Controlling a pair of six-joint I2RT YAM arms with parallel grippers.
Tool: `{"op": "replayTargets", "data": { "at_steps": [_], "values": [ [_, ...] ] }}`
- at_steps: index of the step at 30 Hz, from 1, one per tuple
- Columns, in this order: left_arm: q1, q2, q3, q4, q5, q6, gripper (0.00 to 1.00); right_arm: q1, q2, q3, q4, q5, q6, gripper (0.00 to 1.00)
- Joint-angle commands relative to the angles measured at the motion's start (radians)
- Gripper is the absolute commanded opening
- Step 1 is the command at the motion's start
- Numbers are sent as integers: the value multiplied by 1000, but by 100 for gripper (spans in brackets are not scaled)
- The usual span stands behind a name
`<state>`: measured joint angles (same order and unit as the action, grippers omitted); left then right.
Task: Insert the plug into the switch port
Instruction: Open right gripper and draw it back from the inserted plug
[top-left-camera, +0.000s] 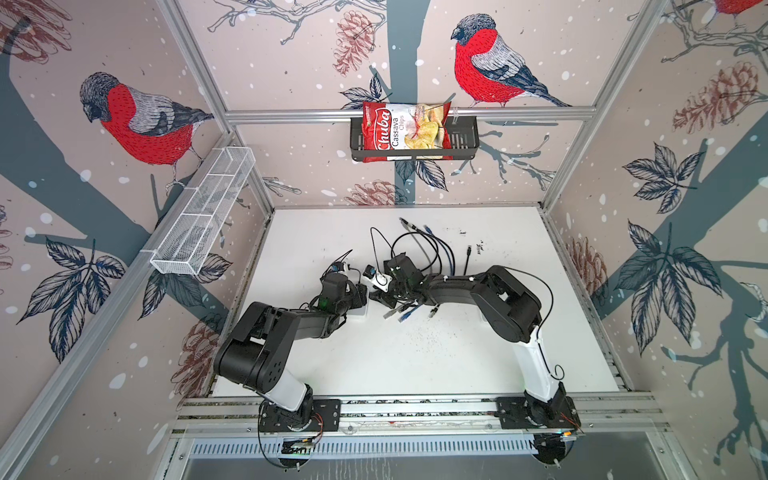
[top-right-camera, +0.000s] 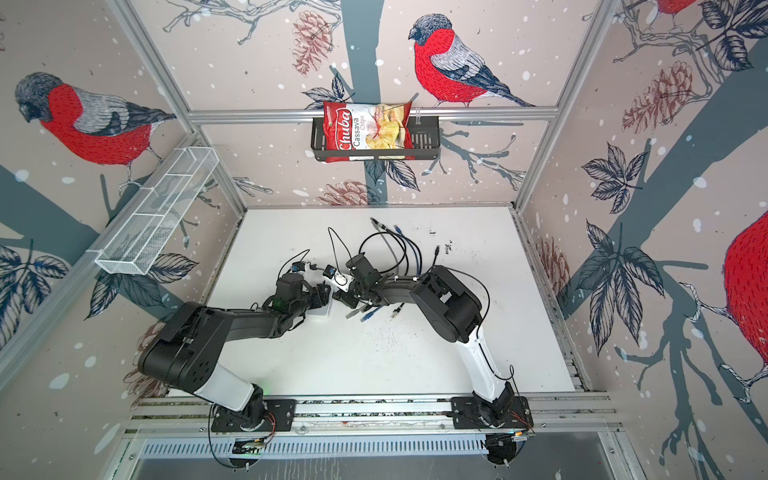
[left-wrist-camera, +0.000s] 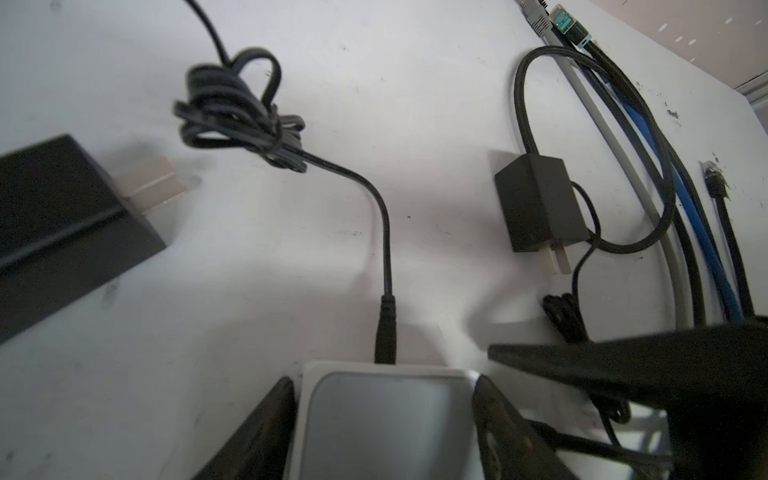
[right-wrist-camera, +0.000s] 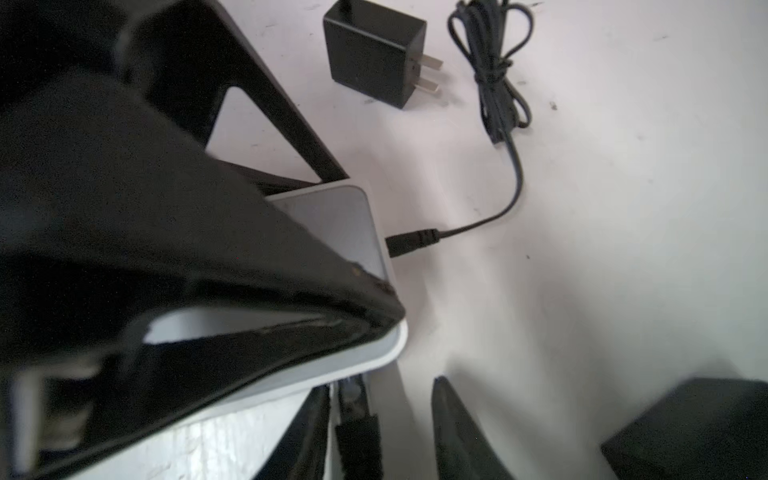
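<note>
The switch (left-wrist-camera: 386, 424) is a white box with a grey top, lying on the white table (top-left-camera: 415, 365); a corner of it shows in a top view (top-right-camera: 325, 312). My left gripper (left-wrist-camera: 382, 378) is open and straddles it, one finger (left-wrist-camera: 266, 432) along each side. A black barrel connector (left-wrist-camera: 385, 332) sits in its far edge. The plug (right-wrist-camera: 358, 419), black with a clear tip, points at the switch's (right-wrist-camera: 332, 374) side under the rim; how deep it sits is hidden. My right gripper (right-wrist-camera: 382, 386) is open around the plug, which rests by one finger (right-wrist-camera: 307, 428) and stands clear of the second.
Two black power adapters (left-wrist-camera: 540, 203) (left-wrist-camera: 62, 224) and a bundled cord (left-wrist-camera: 237, 108) lie beyond the switch. Blue, grey and black network cables (top-left-camera: 436, 253) curve behind the right arm, loose plugs (top-left-camera: 405, 316) in front. A chips bag (top-left-camera: 405, 131) sits in a wall basket; a wire basket (top-left-camera: 203, 216) hangs left.
</note>
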<state>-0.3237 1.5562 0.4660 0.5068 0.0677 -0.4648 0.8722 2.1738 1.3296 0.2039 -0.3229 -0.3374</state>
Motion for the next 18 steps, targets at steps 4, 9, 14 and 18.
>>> {"op": "replayTargets", "data": {
  "at_steps": [4,9,14,18],
  "values": [
    [0,-50,23,-62,-53,-2,82,-17,-49,3,24,-11,-3,99],
    [0,-91,36,-99,-107,13,97,-40,-89,-13,16,-7,6,99],
    [0,-129,51,-133,-152,28,97,-69,-142,-49,16,-20,40,99],
    [2,-175,51,-149,-208,18,97,-94,-222,-101,62,16,116,99]
  ]
}}
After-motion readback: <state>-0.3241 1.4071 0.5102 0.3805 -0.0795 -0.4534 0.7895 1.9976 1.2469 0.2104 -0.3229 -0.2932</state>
